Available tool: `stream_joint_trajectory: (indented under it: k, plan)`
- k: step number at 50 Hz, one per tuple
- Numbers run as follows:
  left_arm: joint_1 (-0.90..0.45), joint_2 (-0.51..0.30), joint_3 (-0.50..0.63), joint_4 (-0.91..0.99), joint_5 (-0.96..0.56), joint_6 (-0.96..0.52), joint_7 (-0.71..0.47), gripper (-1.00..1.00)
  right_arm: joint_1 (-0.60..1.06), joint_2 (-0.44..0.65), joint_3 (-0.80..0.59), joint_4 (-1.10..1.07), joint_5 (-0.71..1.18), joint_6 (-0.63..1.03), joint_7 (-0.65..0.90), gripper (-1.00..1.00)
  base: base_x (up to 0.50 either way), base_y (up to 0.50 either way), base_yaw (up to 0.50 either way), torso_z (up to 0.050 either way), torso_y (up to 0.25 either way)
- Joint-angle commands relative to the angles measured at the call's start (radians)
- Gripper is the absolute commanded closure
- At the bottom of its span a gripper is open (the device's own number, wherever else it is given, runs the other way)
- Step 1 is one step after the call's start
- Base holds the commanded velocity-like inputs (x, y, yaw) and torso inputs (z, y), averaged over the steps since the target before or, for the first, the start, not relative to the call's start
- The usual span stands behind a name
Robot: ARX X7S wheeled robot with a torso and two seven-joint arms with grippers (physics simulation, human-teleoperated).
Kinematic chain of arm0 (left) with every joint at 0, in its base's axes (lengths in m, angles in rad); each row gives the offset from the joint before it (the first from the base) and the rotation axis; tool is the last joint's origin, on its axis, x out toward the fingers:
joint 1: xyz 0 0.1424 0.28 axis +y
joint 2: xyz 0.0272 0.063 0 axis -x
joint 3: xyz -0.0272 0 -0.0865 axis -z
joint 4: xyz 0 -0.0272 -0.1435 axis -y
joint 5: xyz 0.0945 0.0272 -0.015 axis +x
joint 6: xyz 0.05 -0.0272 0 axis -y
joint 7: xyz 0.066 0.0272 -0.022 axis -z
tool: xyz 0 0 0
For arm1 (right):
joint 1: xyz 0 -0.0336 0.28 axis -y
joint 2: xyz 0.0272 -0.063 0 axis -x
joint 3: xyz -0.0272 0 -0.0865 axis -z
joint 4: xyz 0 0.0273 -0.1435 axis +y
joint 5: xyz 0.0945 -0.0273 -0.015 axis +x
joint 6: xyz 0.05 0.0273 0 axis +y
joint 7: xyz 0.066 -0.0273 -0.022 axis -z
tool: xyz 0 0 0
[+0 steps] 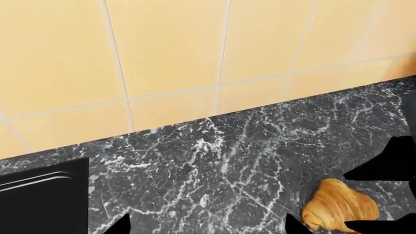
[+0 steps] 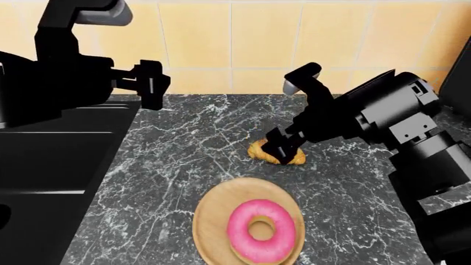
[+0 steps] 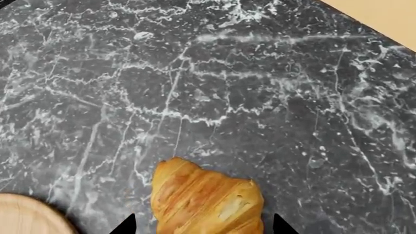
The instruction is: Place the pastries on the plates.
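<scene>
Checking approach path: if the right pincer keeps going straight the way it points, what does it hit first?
Most likely the croissant: the right pincer points down at it, fingertips either side in the wrist view. Contact can't be confirmed; under it lies the marble counter.

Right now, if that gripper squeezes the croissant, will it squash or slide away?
The croissant looks flaky and puffy, so probably light and easily crushed. Its flat underside should keep it from rolling, though the polished counter may let it slide.

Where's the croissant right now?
In the head view the croissant lies on the dark marble counter just beyond the wooden plate, right of centre, under the right gripper, whose fingertips flank it in the right wrist view.
</scene>
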Motion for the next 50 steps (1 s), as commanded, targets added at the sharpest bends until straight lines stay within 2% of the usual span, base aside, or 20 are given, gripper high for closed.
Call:
stream_joint_trajectory:
  k: [1, 26, 27, 42, 47, 50]
  plan:
    - [0.009, -0.001, -0.004, 0.019, -0.016, 0.009, -0.024, -1.0, -0.022, 0.0, -0.022, 0.008, -0.005, -0.005, -0.003, -1.0, 0.0, 0.0, 0.0, 0.0, 0.0]
    - [0.02, -0.009, -0.006, 0.025, -0.016, 0.014, -0.022, -1.0, -0.045, -0.016, -0.048, 0.028, -0.025, -0.043, 0.012, -1.0, 0.0, 0.0, 0.0, 0.0, 0.0]
    - [0.019, -0.01, -0.005, 0.024, -0.014, 0.013, -0.02, -1.0, -0.046, -0.014, -0.05, 0.022, -0.025, -0.044, 0.011, 1.0, 0.0, 0.0, 0.0, 0.0, 0.0]
    - [0.016, -0.011, -0.01, 0.03, -0.023, 0.011, -0.022, -1.0, -0.054, 0.013, 0.013, -0.016, -0.013, -0.082, 0.067, 1.0, 0.0, 0.0, 0.0, 0.0, 0.0]
    - [0.022, -0.009, -0.012, 0.044, -0.035, 0.021, -0.044, -1.0, -0.053, 0.032, 0.045, -0.063, 0.006, -0.06, 0.092, 1.0, 0.0, 0.0, 0.0, 0.0, 0.0]
    - [0.016, -0.012, -0.011, 0.029, -0.021, 0.013, -0.019, -1.0, -0.031, 0.047, 0.082, -0.112, 0.026, -0.018, 0.12, 1.0, 0.0, 0.0, 0.0, 0.0, 0.0]
